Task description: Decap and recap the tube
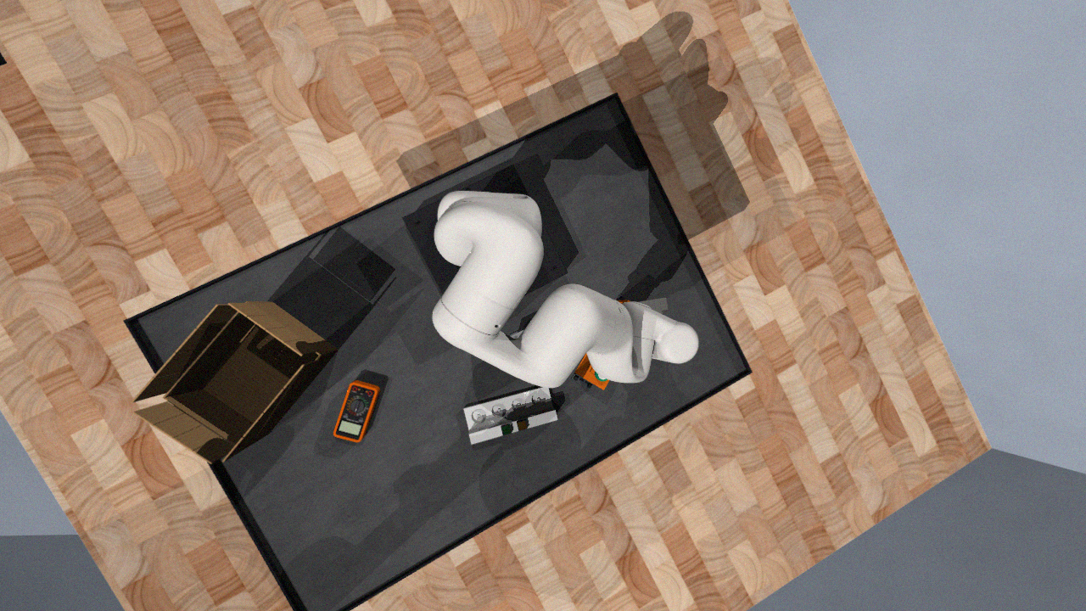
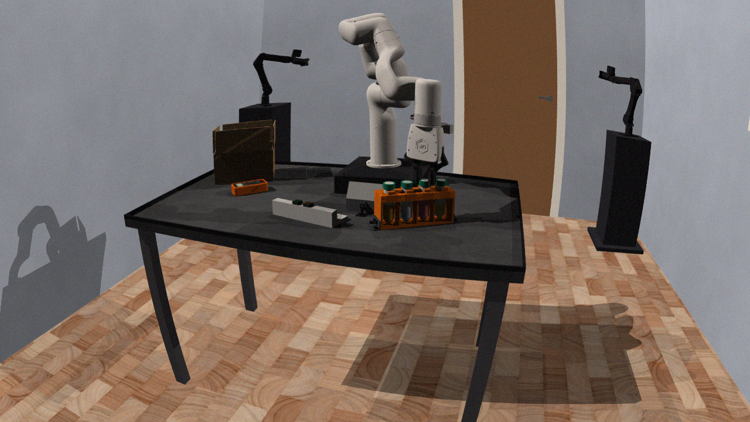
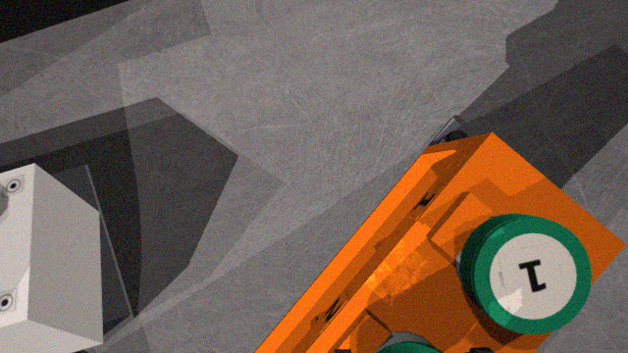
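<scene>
The orange decapping station [image 2: 414, 207] stands on the dark table with four green-capped tubes; the arm hides most of it in the top view [image 1: 592, 373]. My gripper [image 2: 423, 176] points straight down over the rack and is shut on the cap of tube 2 [image 2: 423, 183], which still sits on its tube. In the wrist view the cap of tube 1 [image 3: 532, 275] shows its "1" label, and only a rim of the cap of tube 2 [image 3: 409, 348] shows at the bottom edge; the fingers are out of frame. The grey cap tray [image 2: 306, 211] [image 1: 510, 416] lies left of the rack, its nests empty.
An open cardboard box [image 2: 244, 150] stands at the table's far left. An orange multimeter [image 2: 249, 186] lies beside it. A pale grey block [image 3: 44, 260] lies left of the rack near the arm's base. Two camera stands are on the floor beside the table.
</scene>
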Robot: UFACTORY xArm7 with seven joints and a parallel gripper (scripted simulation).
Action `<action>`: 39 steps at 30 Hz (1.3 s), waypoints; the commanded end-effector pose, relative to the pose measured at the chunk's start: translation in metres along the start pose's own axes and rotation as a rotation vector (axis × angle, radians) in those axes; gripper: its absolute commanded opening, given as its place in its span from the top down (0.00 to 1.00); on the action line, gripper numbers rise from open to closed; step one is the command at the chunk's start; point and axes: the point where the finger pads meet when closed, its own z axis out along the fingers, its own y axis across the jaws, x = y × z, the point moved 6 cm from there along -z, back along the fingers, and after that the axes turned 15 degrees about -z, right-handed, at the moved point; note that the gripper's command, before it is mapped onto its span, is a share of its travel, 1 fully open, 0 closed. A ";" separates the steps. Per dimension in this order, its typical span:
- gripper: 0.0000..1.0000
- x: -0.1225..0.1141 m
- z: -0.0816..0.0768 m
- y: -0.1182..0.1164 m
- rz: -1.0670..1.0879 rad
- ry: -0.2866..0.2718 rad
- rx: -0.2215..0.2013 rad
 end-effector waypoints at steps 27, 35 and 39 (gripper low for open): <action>0.54 -0.002 -0.001 -0.001 0.435 0.018 -0.019; 0.54 -0.002 -0.001 -0.001 0.829 0.023 -0.017; 0.54 -0.002 -0.001 -0.001 1.008 0.024 -0.014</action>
